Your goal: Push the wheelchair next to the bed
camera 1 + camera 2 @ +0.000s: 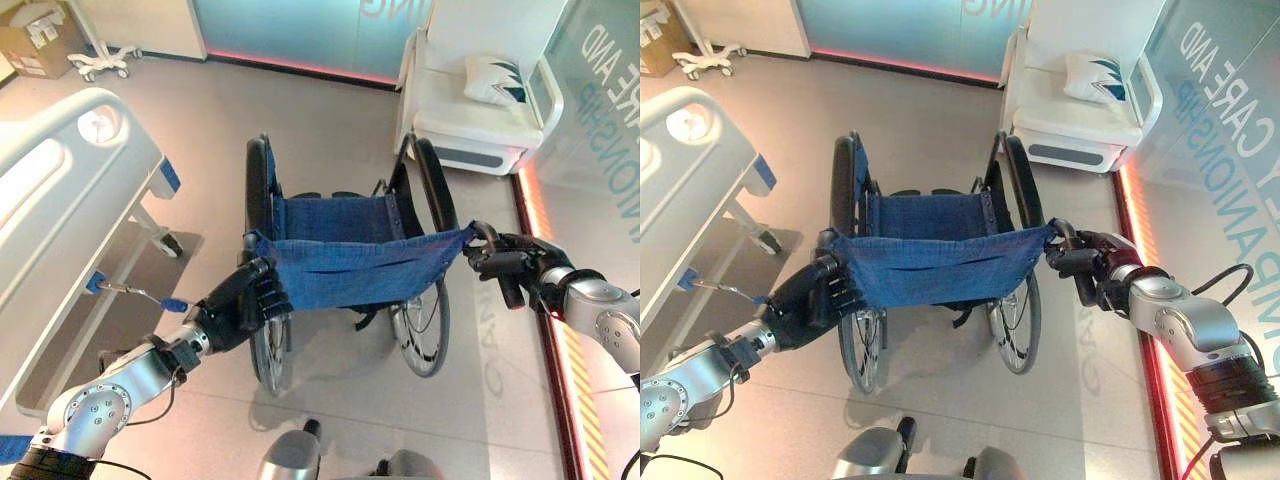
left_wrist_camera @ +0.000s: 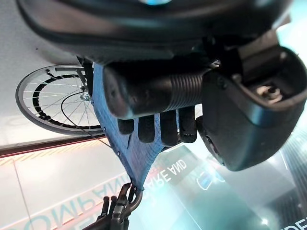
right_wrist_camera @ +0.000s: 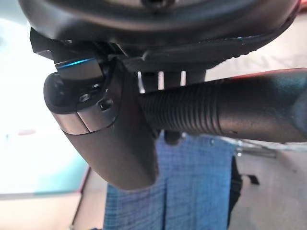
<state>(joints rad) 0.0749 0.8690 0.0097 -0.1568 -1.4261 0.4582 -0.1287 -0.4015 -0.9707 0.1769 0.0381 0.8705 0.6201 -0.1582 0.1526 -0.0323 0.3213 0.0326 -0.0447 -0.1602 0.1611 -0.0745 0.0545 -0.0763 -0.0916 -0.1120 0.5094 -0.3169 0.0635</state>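
A wheelchair with a blue cloth seat and back stands in the middle of the floor, its back toward me. My left hand is curled round the left push handle, and the ribbed grip shows under its fingers in the left wrist view. My right hand is still slightly open at the right push handle. The bed, white with a rounded rail, stands at the left, a short gap away from the wheelchair's left wheel.
A white armchair with a cushion stands at the back right. A glass wall with lettering and a red floor strip run along the right. A cardboard box and a wheeled stand base sit at the back left.
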